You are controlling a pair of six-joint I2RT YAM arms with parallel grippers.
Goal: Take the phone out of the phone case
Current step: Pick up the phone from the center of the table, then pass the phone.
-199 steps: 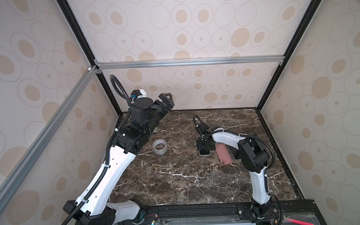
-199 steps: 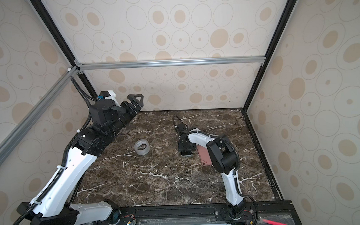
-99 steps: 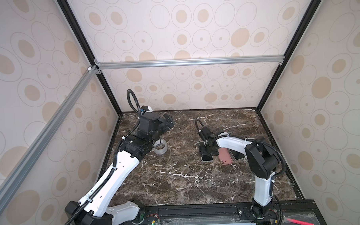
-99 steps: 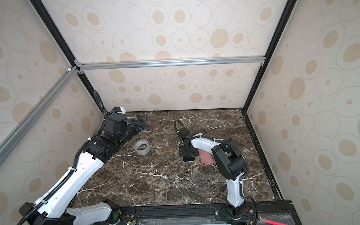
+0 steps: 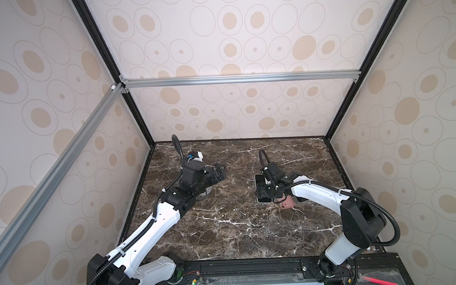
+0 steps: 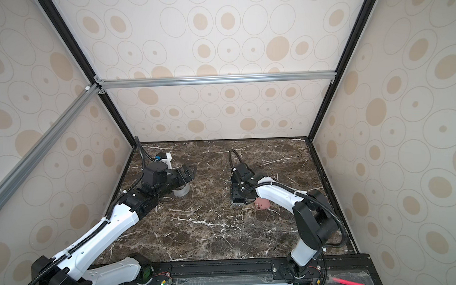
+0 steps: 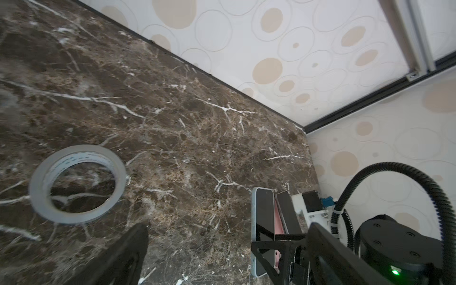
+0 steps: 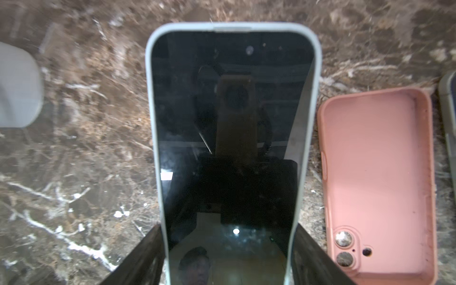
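- Phone, screen up in its pale case, is held by the right gripper off the marble table, far end tilted up, right of centre and mid-depth. Patterned walls box the table at the back and both sides, and a black rail runs along the front.
- Broad bare marble runs from the phone toward the front rail, and between the two arms.
- Left arm reaches in from the front left corner. The left gripper hangs above the table just beside the tape roll, jaws spread as wide as they go, nothing between them. It is well apart from the phone.
- Right arm bends in from the front right. The right gripper sits low over the phone's front half, one finger against each long edge of the pale case, jaws closed to the case's width.
- Pink case, hollow side up, lies just beside the phone toward the right wall, with a thin strip of marble between them.
- Dark phone shows edge-on beyond the pink case, partly under the right arm.
- Tape roll lies flat, left of centre.
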